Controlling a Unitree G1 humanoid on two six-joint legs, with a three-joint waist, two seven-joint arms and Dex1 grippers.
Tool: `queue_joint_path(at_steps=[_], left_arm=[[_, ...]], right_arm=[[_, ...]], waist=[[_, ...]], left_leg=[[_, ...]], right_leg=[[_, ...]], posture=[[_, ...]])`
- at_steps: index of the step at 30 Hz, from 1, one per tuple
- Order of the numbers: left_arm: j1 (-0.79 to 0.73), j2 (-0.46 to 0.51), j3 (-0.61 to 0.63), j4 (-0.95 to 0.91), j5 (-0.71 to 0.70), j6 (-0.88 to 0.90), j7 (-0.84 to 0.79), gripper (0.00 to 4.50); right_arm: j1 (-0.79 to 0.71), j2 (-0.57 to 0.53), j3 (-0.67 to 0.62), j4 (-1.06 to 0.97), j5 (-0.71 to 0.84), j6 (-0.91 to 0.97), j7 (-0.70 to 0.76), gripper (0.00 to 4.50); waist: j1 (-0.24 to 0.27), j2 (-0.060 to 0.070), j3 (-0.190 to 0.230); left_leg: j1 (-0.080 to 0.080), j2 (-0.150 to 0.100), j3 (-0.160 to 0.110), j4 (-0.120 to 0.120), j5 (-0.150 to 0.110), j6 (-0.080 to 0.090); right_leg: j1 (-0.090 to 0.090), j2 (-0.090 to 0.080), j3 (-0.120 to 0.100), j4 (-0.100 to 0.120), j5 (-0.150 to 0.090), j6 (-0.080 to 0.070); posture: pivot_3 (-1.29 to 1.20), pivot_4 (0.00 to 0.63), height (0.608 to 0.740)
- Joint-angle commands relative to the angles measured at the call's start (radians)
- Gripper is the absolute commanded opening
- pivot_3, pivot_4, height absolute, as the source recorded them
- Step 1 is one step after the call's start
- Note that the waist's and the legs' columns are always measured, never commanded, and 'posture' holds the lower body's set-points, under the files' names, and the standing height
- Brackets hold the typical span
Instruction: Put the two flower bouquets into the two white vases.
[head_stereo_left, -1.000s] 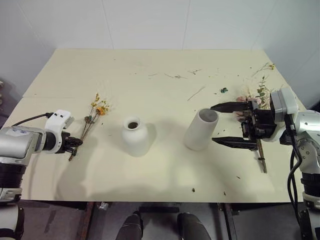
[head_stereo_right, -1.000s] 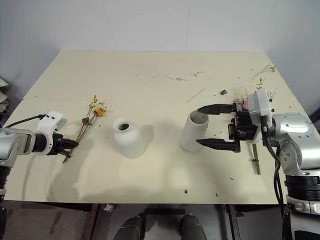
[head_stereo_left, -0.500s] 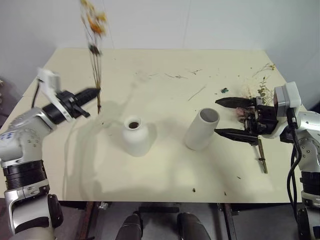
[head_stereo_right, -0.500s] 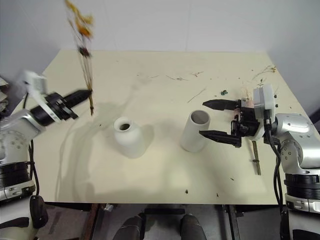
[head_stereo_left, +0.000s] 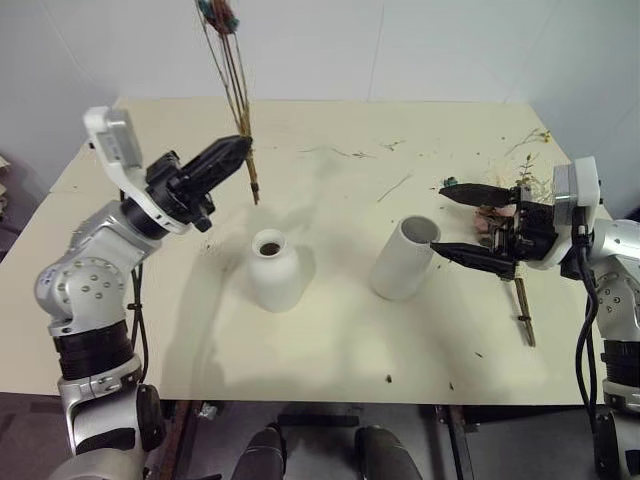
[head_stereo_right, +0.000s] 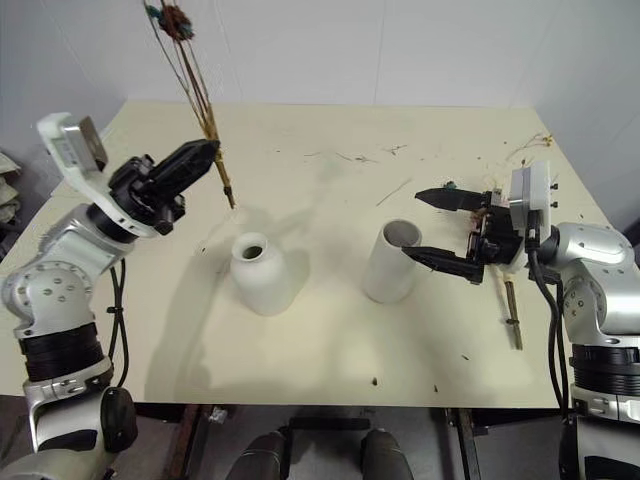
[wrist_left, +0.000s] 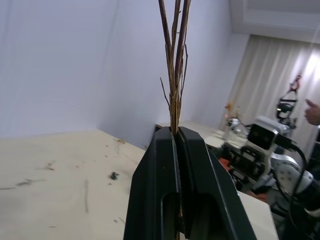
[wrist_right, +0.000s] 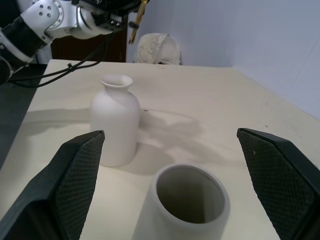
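Observation:
My left gripper (head_stereo_left: 240, 150) is shut on the brown stems of the thin bouquet (head_stereo_left: 232, 70), which it holds upright in the air. The stem ends hang behind and to the left of the squat white vase (head_stereo_left: 273, 270). In the left wrist view the stems (wrist_left: 175, 95) rise from between the closed fingers. The tall cylinder vase (head_stereo_left: 405, 260) stands right of centre. My right gripper (head_stereo_left: 443, 219) is open, level and just to the right of the cylinder's mouth. The fuller bouquet (head_stereo_left: 512, 188) lies on the table behind that gripper, partly hidden by it. The right wrist view shows both vases (wrist_right: 114, 125) (wrist_right: 187, 200).
Loose twigs (head_stereo_left: 350, 152) and a small green scrap (head_stereo_left: 449, 181) lie on the far half of the cream table (head_stereo_left: 330, 340). A thick stem (head_stereo_left: 523, 312) lies near the right edge. A person's hand (wrist_left: 312, 110) shows far off in the left wrist view.
The left gripper has lifted the thin bouquet off the table at the left and swung it up and right, stems now upright near the squat vase. The right gripper stays open, barely moved.

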Motion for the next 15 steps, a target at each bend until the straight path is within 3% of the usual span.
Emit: queue_joint_path(at_steps=[1,15], left_arm=[[0.033,-0.01,-0.024,0.025,0.039,-0.087,-0.045,0.04],[0.149,-0.025,-0.076,-0.005,0.026,-0.12,-0.095,0.04]], right_arm=[[0.012,-0.015,-0.052,-0.054,0.016,-0.007,-0.025,4.5],[0.069,-0.001,-0.076,-0.129,0.022,0.007,-0.106,4.5]], waist=[[0.001,0.0,0.0],[0.004,0.0,0.0]], left_leg=[[0.0,0.0,0.0,-0.001,0.0,0.0],[0.0,0.001,0.0,-0.001,0.0,0.0]], right_leg=[[0.0,0.0,0.0,0.0,0.0,0.0],[0.0,0.001,0.0,-0.001,0.0,0.0]], posture=[[0.0,0.15,0.74],[0.0,0.15,0.74]])
